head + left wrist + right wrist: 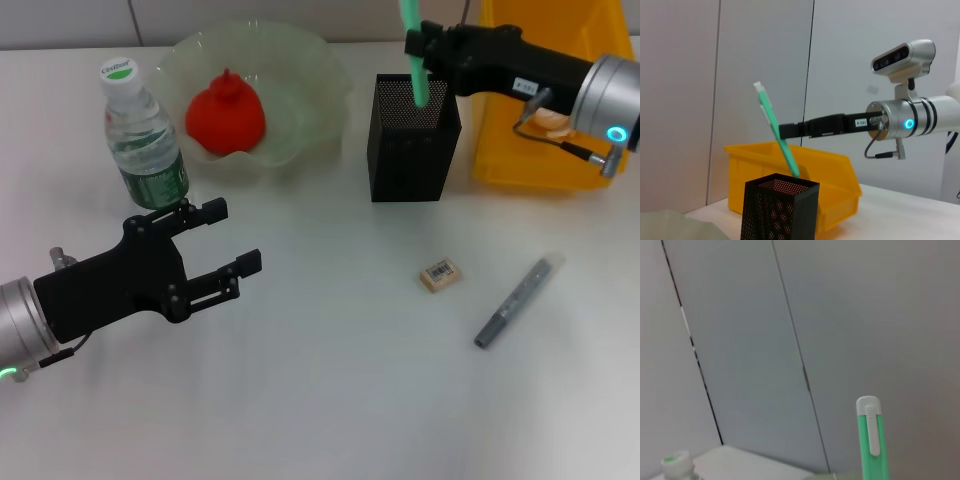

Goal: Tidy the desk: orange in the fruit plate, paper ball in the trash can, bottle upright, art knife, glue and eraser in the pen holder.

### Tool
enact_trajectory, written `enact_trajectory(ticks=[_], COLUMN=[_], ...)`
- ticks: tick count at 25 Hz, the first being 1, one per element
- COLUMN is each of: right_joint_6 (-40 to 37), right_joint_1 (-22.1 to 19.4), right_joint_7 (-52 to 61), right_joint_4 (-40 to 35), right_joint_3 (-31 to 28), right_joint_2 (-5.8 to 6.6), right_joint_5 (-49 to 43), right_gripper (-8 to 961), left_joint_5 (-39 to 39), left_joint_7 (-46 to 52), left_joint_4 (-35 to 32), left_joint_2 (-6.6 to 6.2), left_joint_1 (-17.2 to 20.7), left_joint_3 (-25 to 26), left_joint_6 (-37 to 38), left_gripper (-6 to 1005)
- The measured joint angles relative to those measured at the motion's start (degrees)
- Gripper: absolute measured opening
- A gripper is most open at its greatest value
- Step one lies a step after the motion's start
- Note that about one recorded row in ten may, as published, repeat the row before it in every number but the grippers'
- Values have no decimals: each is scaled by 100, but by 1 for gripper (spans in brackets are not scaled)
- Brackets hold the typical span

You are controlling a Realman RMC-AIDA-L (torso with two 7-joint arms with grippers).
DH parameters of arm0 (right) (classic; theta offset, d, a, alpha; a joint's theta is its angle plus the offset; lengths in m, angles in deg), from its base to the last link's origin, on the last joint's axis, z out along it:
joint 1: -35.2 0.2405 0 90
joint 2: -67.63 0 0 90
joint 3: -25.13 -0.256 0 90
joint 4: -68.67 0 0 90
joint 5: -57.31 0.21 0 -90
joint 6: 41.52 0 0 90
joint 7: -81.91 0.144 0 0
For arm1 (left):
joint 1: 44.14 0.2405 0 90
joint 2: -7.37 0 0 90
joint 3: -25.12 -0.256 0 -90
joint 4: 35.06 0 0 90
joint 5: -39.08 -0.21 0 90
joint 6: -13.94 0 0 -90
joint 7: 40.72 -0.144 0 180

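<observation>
- Looking down from the head view, the right claw grips a green art knife just above the pen holder, the knife's lower end dipping into the holder's open top. Behind that claw's arm stands the trash can. On the bench well below the claw lie the eraser and a grey glue stick.
- Head view again: the left claw hovers with fingers spread wide, holding nothing. Just beyond it the bottle stands upright, and past that the orange sits in the fruit plate.
- From the left wrist view, the right claw clamps the tilted art knife, whose tip reaches the pen holder's rim, the trash can behind.
- From the right wrist view, only the art knife's top and the bottle's cap show.
</observation>
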Motion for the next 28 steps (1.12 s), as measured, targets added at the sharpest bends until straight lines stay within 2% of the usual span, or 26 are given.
enact_trajectory(ticks=[2,16,23,28], right_joint_6=[138,230,186,-311], right_joint_1=[2,-116,-190,-512], right_joint_7=[-23,-416,-514,-469], right_joint_4=[-7,-58,-92,-348], right_joint_3=[178,182,146,141], right_joint_2=[-5,-22,-41,-9], right_joint_5=[-1,26,244,1013], right_gripper=[207,218,461,666], left_joint_5=[5,19,19,18], left_joint_7=[16,58,62,64], left_joint_4=[0,7,54,82], left_joint_2=[3,7,7,10], left_joint_1=[8,21,17,15], left_joint_3=[0,23,66,71], left_joint_6=[17,74,106,116], left_gripper=[739,739,739,739])
